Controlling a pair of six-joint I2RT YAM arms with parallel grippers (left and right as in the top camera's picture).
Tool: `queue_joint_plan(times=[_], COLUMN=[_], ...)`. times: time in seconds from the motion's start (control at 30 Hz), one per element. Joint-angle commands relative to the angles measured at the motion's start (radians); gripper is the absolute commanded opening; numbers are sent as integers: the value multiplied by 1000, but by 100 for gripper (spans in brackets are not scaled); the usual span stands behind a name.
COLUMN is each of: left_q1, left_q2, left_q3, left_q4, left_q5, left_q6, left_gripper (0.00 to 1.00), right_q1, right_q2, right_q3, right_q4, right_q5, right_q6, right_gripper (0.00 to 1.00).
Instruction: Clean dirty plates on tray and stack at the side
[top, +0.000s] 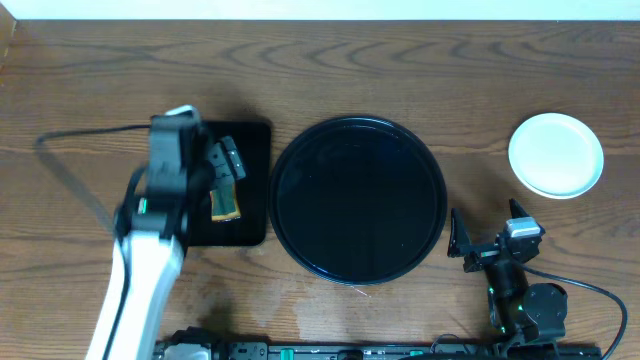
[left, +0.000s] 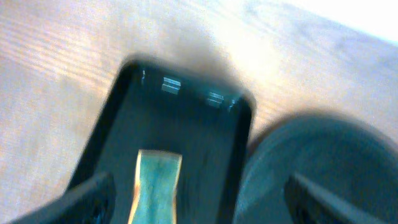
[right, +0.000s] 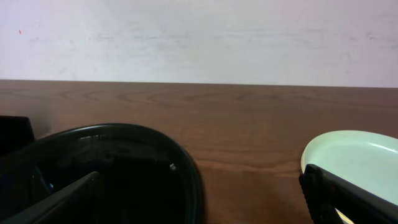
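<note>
The tray (top: 360, 200) at centre frame lies bare, and the plates (top: 556, 154) sit at upper right, seemingly stacked, so cleaning looks done. The left gripper (left: 199, 193) hangs spread over the sponge (left: 155, 186) on the small tray (left: 186, 118), probably parking it. The right gripper (top: 488, 232), lower right, is parted and empty. No writing is legible.

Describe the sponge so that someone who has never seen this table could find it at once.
Start at the large round black tray in the middle of the wooden table, then move to the smaller black rectangular tray beside it, under the left arm. The sponge lies inside that tray: a small green slab edged in yellow, the only coloured thing among glossy black surfaces.
</note>
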Motion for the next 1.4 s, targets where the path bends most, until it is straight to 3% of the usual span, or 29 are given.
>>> queue_joint_plan(times=[0.0,0.17,0.33,0.63,0.83,1.37], left_q1=[-2,-1,2,15,16,16], left_q2=[-206,-522,-776,-1075,-1089,-1077], left_q3=[-198,-481,-624,-785,-859,-865], left_q4=[217,523,545,542,554,355], left_q5=[-29,-111,-193,-203,-203,-203], left_q6=[14,9,-1,3,2,3], left_gripper=[87,87,88,87,87,87], right_q1=[-10,-10,-10,-10,-10,-10], right_q2=[-4,-4,-4,-4,-4,-4], right_q3=[-2,-2,-2,-2,-2,-2], right_q4=[-5,-5,-5,-5,-5,-5], right_q5=[6,6,6,6,6,6], right_q6=[6,6,6,6,6,6], right_gripper=[99,99,99,99,99,99])
